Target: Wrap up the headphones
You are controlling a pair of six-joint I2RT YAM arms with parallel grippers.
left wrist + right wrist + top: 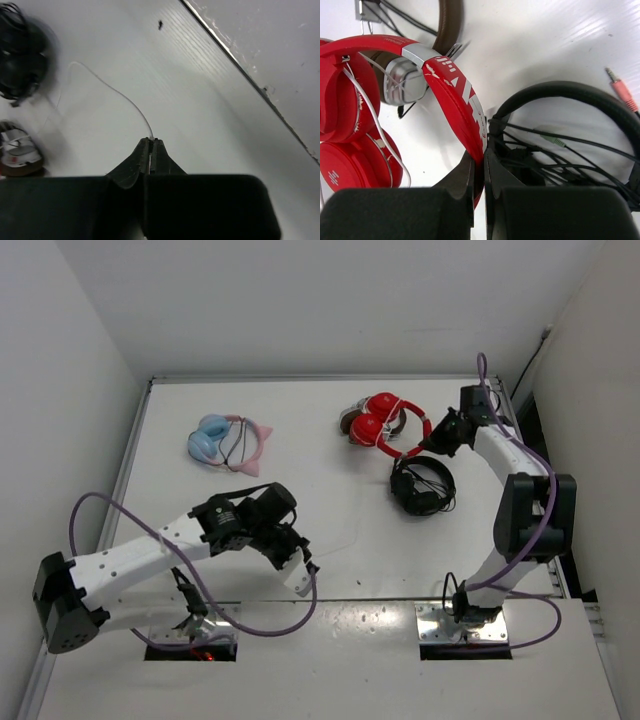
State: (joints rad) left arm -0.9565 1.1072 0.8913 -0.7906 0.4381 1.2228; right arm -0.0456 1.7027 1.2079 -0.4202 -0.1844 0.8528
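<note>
Far side of the bench [300, 400], right of centre: red headphones [383, 422]. Long axis roughly left-right, cups left, headband arching right, straight into the right gripper [479, 161], jaws clamped on that band. Well apart near the front edge, left gripper [151, 146], jaws pinching the white cable [110, 90] end.

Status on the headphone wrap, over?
Left hand shut on white cable end. Right hand shut on red headphones headband. Cable slack, partly wrapped. Black headphones tight beside right hand.
</note>
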